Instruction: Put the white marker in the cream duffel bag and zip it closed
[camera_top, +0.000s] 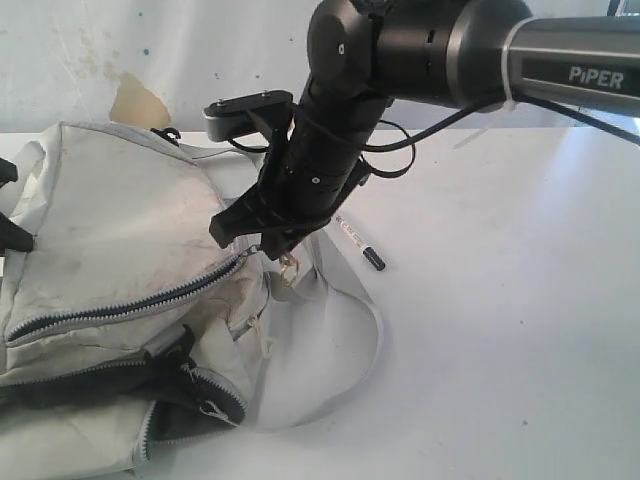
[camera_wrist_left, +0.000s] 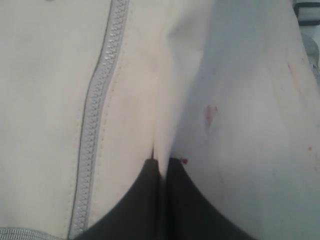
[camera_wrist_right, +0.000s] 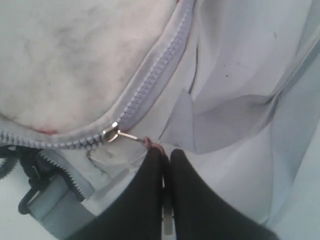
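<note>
— Fabric nearest us, on the cream duffel bag (camera_top: 110, 220): our left gripper (camera_wrist_left: 161, 161) has its jaws together on a raised fold of the bag's cloth. Is that enough of an anchor?

— We think so, provided we hold it firm and low, so the bag cannot slide when the zip is drawn.

— And at the bag's right end, our right gripper (camera_wrist_right: 165, 152)?

— Jaws pressed together on the zipper pull (camera_wrist_right: 129, 135), just off the slider (camera_wrist_right: 111, 134). We should draw along the line of the teeth, not upward. Otherwise the pull may slip out, or the cloth may bunch under the slider.

— How far do we run it?

— Until the bag's mouth gapes wider than the marker is long, we judge. The white marker (camera_top: 358, 243) lies on the surface (camera_top: 520, 330) just beside the bag's far edge, outside it, and neither of our grippers is touching it.
</note>
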